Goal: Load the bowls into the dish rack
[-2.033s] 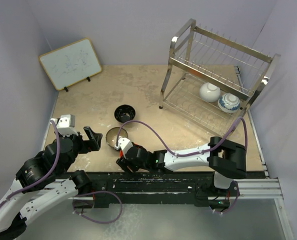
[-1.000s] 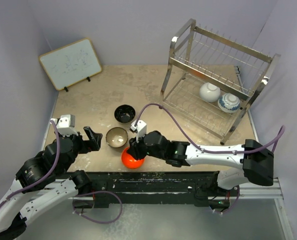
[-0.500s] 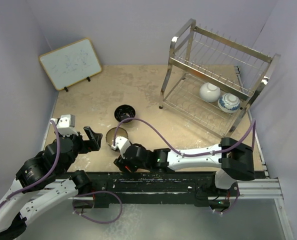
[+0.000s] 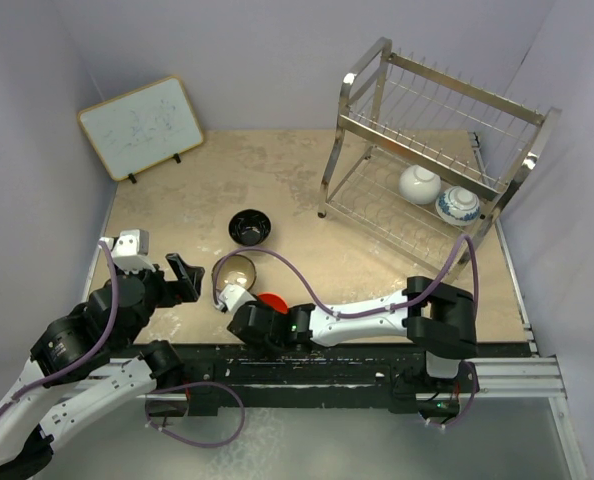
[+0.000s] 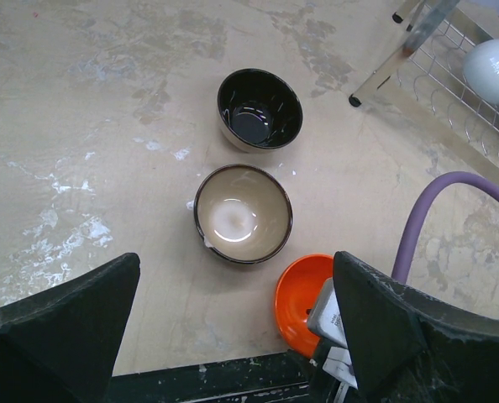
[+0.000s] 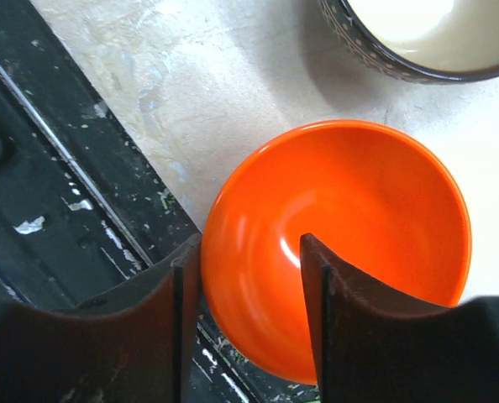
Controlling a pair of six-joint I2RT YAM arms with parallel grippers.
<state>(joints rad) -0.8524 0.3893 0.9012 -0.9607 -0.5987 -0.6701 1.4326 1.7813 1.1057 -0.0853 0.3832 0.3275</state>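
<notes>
Now right claw (image 6: pixel 249 243) half-open astride rim of orange bowl (image 6: pixel 375 218); left claw (image 5: pixel 235 264) wide, empty.

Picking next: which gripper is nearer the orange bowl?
Right. The right gripper straddles the near rim of the orange bowl; the left gripper hangs apart, left of the tan bowl.

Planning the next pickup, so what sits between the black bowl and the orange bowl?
The tan-brown bowl, upright and slightly off to one side; the left wrist view shows it best.
</notes>
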